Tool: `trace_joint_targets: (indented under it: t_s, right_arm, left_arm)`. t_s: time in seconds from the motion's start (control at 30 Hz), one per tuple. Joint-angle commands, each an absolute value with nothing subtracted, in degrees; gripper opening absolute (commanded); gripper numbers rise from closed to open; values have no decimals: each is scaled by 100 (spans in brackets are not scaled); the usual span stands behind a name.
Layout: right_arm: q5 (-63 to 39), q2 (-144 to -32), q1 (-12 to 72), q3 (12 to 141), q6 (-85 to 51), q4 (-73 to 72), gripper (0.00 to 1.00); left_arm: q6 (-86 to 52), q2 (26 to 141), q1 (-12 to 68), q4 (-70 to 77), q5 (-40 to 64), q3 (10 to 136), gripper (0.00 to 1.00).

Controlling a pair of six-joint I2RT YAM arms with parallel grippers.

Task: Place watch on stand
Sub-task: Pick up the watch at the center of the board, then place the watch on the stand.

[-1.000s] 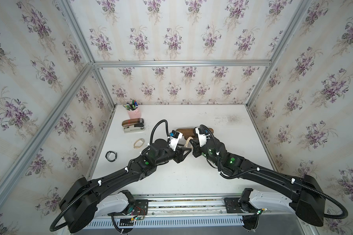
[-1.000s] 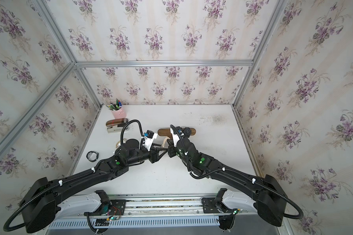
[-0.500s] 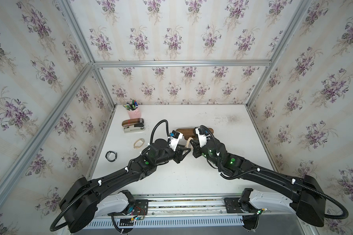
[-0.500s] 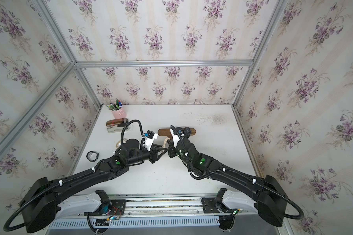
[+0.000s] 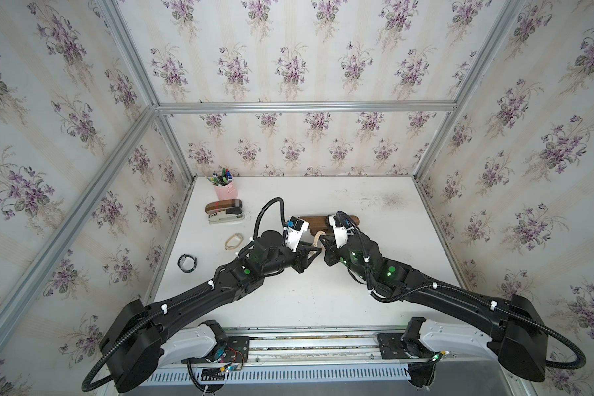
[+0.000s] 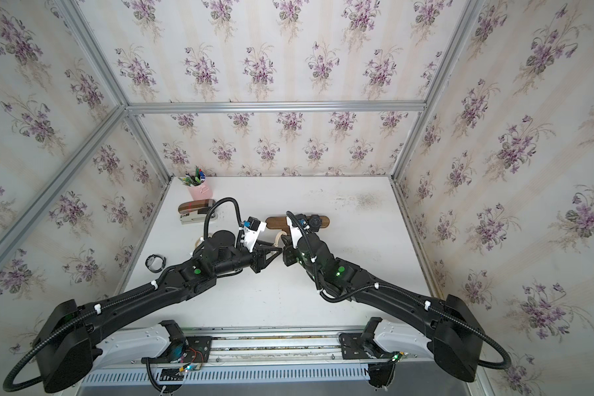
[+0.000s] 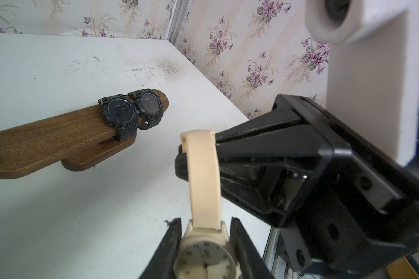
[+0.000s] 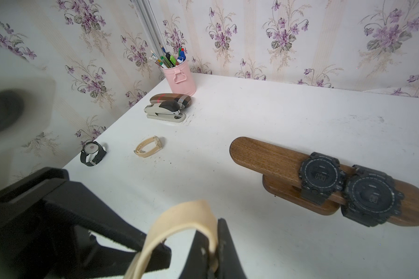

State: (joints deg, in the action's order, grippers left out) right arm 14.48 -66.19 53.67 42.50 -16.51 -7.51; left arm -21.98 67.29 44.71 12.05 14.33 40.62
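Jaws on cream numeral-dialled watch [image 7: 204, 256]

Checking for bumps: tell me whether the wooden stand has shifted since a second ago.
No. The stand sits just as far from the stapler as before.

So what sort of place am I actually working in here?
Probably a lab test booth dressed up as a home desk: floral wallpaper panels on an aluminium frame, and a white table carrying a pink pen pot, a stapler and a wooden watch stand.
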Motion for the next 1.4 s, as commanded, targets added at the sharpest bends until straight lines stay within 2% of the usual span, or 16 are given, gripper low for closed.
trace_joint_targets:
  t_s: [0.0,0.17,0.23,0.3,0.47,0.57,0.73,1.1,1.37]
  right_arm:
    - [1435,-6671,5379,4339,-1660,-685,16]
    - [1533,-6529,5371,4274,-1588,-480,49]
    - [1584,-6413,5333,4239,-1538,-384,59]
    - [1593,-6305,5171,4282,-1607,-176,65]
    - [966,-5990,3860,4244,-2092,283,67]
    - [947,-5915,2897,4163,-2412,402,69]
    - [266,-6268,1629,4172,-2751,356,69]
    - [-401,-7310,949,4331,-3089,-275,76]
    - [-672,-7857,886,4490,-3154,-646,80]
  left_arm:
    - [-2078,6752,4444,611,843,4329,24]
    - [-1829,6940,4310,-356,415,4962,21]
    - [-1687,7147,4190,-808,295,5308,21]
    - [-1515,7410,4035,-1367,188,5755,20]
    - [-1159,8266,3728,-2683,-526,6911,20]
    - [-1180,8800,3477,-3164,-806,7499,20]
    - [-1398,9601,3131,-3608,-1132,8267,20]
    - [-1750,11078,3058,-4275,-1405,9624,19]
    - [-1855,11677,3101,-4526,-1388,10123,19]
